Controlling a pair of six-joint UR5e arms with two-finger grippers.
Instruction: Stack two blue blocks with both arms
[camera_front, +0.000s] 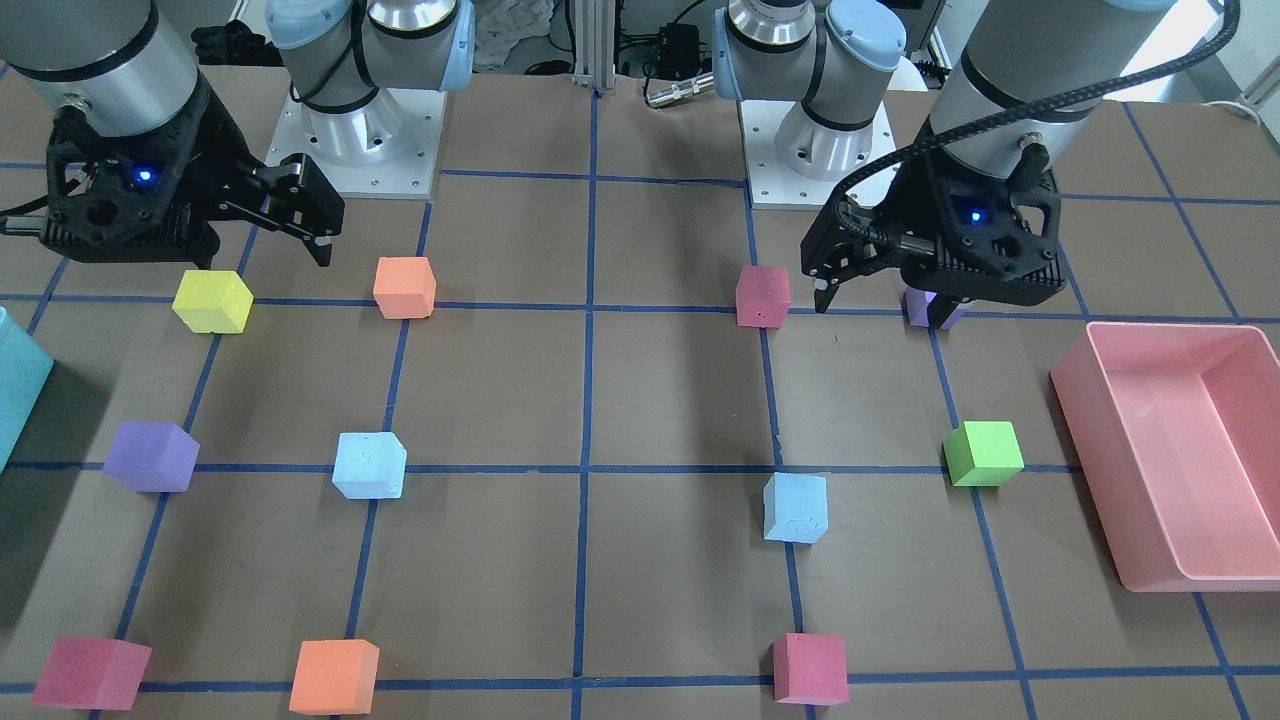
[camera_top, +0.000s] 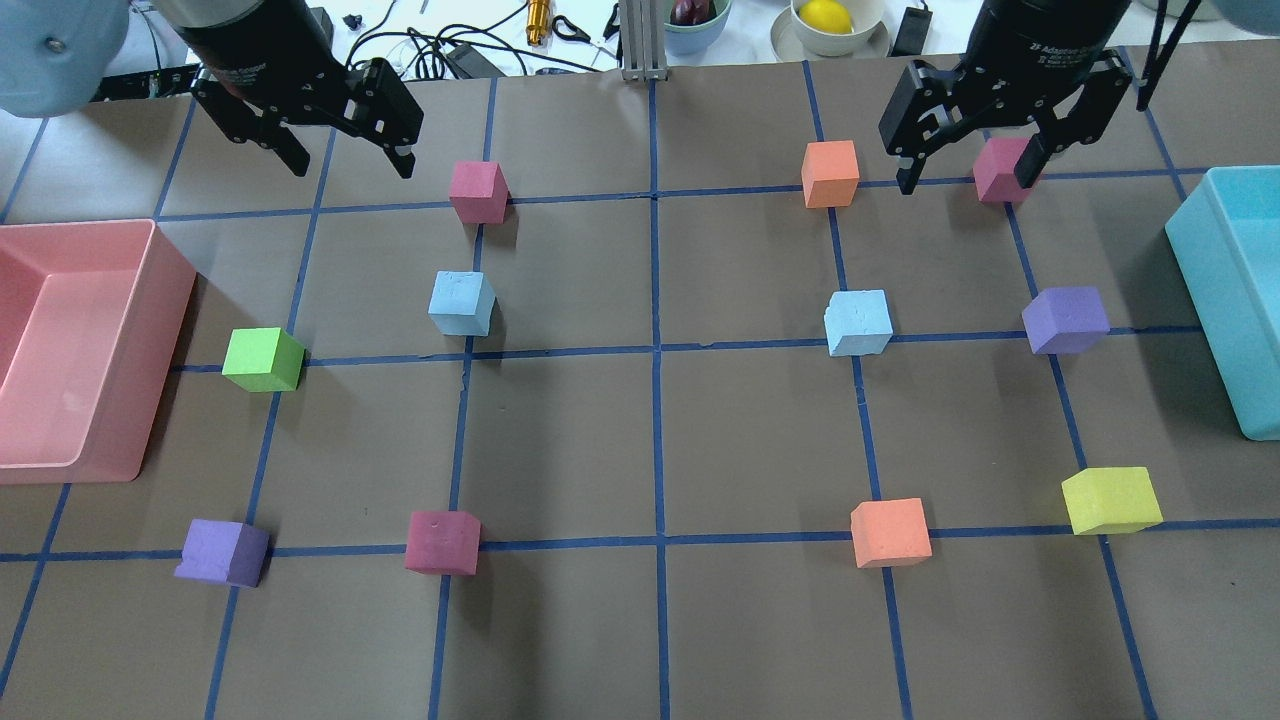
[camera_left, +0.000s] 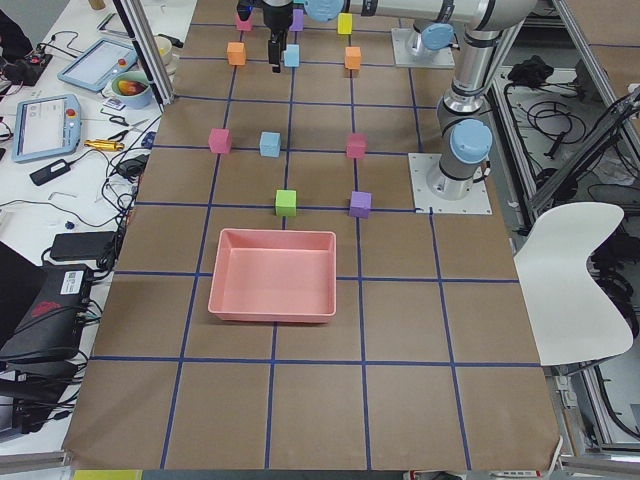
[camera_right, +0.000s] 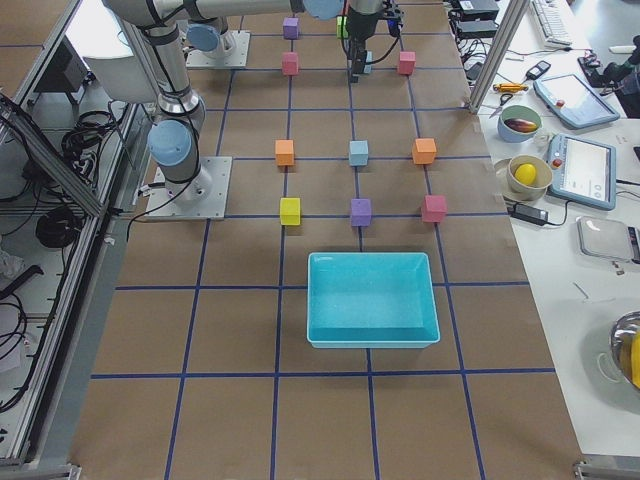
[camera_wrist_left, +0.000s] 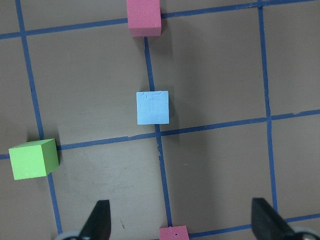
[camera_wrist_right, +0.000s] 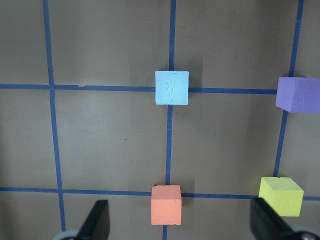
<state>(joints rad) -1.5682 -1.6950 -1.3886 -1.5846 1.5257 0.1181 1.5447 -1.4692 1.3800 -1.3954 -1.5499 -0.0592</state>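
Note:
Two pale blue blocks lie apart on the table, one on my left side (camera_top: 462, 303) and one on my right side (camera_top: 859, 322). In the front view they show at view right (camera_front: 796, 507) and view left (camera_front: 369, 465). My left gripper (camera_top: 350, 165) hovers high above the table, open and empty. Its wrist view looks down on the left blue block (camera_wrist_left: 153, 107), ahead of the fingertips (camera_wrist_left: 97, 222). My right gripper (camera_top: 965, 180) is also high, open and empty. The right blue block (camera_wrist_right: 172, 87) lies ahead of its fingertips (camera_wrist_right: 97, 222).
A pink tray (camera_top: 165, 300) stands at the left edge and a teal box (camera_top: 1215, 290) at the right edge. Pink (camera_top: 478, 190), orange (camera_top: 830, 173), green (camera_top: 262, 360), purple (camera_top: 1065, 320) and yellow (camera_top: 1110, 500) cubes sit on the blue grid lines around the blue blocks.

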